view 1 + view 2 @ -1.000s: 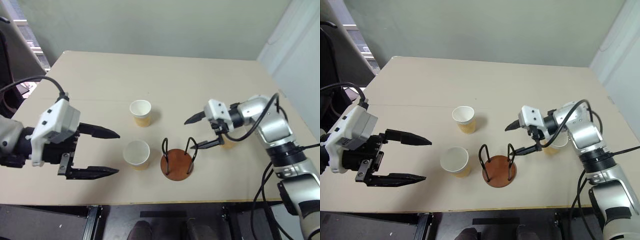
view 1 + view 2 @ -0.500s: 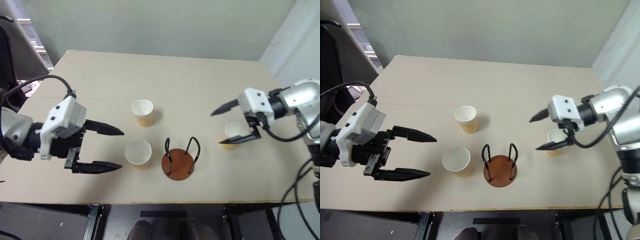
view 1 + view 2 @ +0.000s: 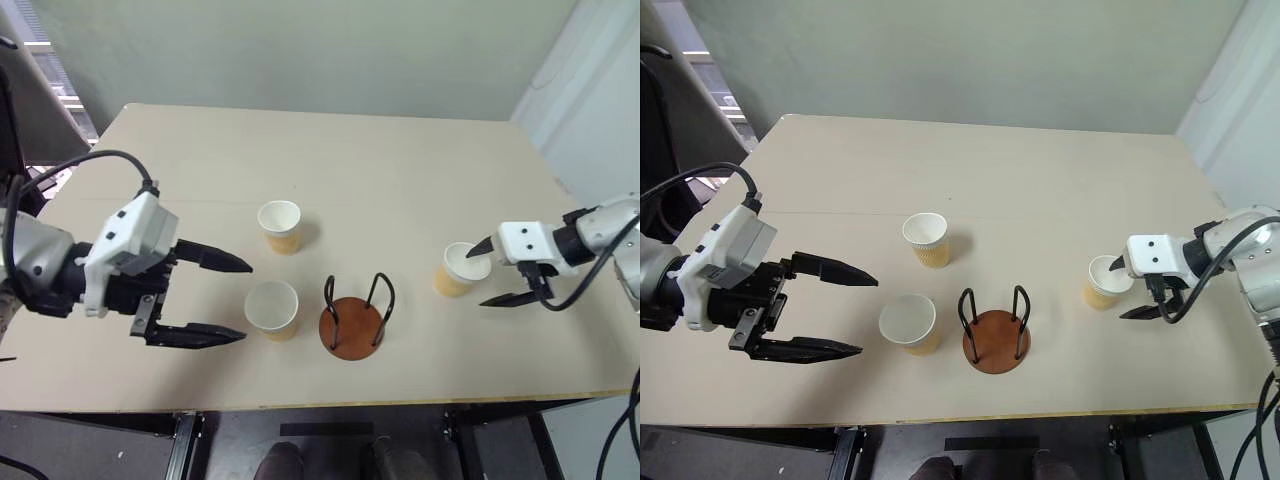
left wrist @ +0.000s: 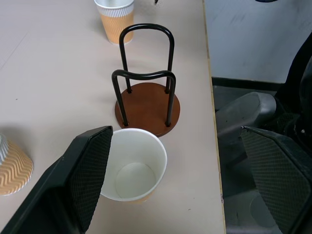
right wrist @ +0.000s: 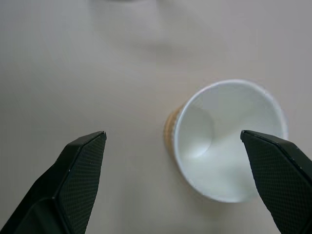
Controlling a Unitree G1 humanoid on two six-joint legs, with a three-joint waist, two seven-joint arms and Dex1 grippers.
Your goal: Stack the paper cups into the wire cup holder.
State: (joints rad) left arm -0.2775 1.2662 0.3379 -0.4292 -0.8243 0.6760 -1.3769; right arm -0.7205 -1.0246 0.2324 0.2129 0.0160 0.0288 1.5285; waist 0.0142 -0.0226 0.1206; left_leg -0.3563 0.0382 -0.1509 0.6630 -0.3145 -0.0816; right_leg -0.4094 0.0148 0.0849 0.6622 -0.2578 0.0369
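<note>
Now both pincers stand with their black fingers spread wide apart and nothing between them. On the beige table (image 3: 400, 170), the left gripper (image 3: 243, 300) hovers level, its fingertips aimed at the nearest paper cup (image 3: 272, 308), which stands upright just beyond the tips, mouth up and white inside; in the left wrist view this cup (image 4: 133, 165) sits close against the inner face of one finger (image 4: 90, 165), though whether they touch cannot be told. Straight past that cup from the left gripper stands the wire cup holder (image 3: 352, 325), its reddish-brown disc base flat on the table and its two black wire loops rising upright, with no cup inside it. A second paper cup (image 3: 280, 226) stands upright off to the far side of the left gripper's upper finger, well apart from the holder. The right gripper (image 3: 484, 273) hangs at the opposite end of the table, tilted downward, with the third paper cup (image 3: 457, 269) just in front of its fingertips; one tip lies over the cup's rim as seen from the head. In the right wrist view this cup (image 5: 229, 139) lies between the two spread fingers (image 5: 80, 168), nearer one than the other, upright and partly hidden by the nearer one's tip.
</note>
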